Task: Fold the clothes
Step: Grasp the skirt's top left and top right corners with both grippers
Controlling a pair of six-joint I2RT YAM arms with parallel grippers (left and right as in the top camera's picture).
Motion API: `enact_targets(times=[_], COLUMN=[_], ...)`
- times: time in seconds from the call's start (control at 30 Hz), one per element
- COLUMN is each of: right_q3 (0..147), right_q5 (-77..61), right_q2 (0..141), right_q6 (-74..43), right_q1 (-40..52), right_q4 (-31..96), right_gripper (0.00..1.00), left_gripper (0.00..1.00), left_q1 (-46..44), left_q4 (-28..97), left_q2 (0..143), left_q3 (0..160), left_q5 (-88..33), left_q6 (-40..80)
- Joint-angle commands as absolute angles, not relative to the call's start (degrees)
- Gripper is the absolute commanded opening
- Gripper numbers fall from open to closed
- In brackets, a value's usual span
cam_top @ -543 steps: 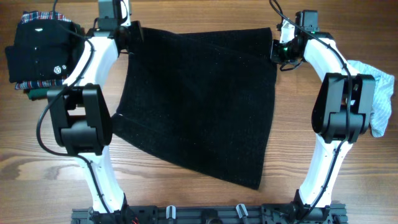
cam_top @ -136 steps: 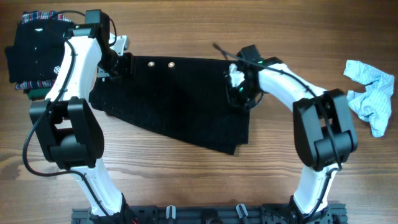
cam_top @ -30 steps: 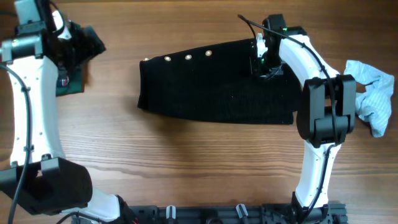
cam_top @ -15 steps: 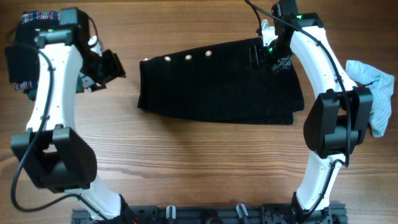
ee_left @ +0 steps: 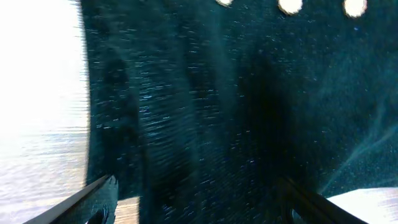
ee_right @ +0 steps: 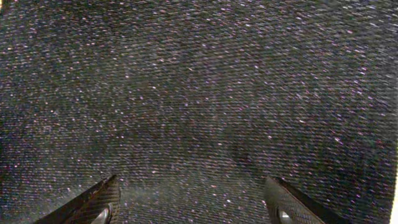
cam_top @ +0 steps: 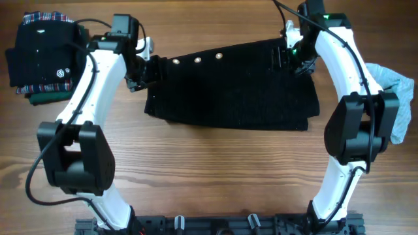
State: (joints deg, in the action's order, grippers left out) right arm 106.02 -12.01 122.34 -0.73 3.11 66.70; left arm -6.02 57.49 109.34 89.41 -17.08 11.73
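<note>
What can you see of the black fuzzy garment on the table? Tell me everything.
The black garment looks like a fuzzy knit, folded into a wide flat band on the wooden table. Three pale round buttons run along its far edge, toward the left. The left gripper is at its far left corner, the right gripper over its far right corner, both open; contact is unclear.
</note>
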Motion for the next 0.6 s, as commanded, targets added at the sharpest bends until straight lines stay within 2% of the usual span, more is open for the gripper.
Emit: enact_targets(times=[0.0,0.2,0.27,0.37,0.53,0.57], right_q3=[106.9,106.9,106.9,106.9,106.9,106.9], right_q5=[-12.9,-12.9,-12.9,-12.9,-12.9,-12.8], right_q2=[121.6,121.6,121.6,121.6,121.6,121.6], right_q6=[-0.1,0.1,0.0,0.0,0.0,0.0], right_q1=[2.4,2.3,2.3,2.3,2.3,2.3], right_q4=[66.8,66.8,66.7,66.5,66.5,66.5], right_gripper=[0.75,0.75,0.75,0.75,0.75,0.75], left_gripper=[0.81,0.71,0.58,0.31,0.06,0.04], left_q1=[-7.5,-8.4,-8.5,-8.5,-8.4,-8.4], left_q4=[57.5,57.5,57.4,57.1,55.9,55.7], left_q2=[113.2,116.0,116.4,116.4,116.4,116.4], left_q3=[89.1,89.1,89.1,89.1,89.2,89.2], left_q5=[-18.2,-18.2,-18.2,-17.7,-16.2,-16.2], left_q6=[10.7,10.7,10.7,10.7,10.7,10.7])
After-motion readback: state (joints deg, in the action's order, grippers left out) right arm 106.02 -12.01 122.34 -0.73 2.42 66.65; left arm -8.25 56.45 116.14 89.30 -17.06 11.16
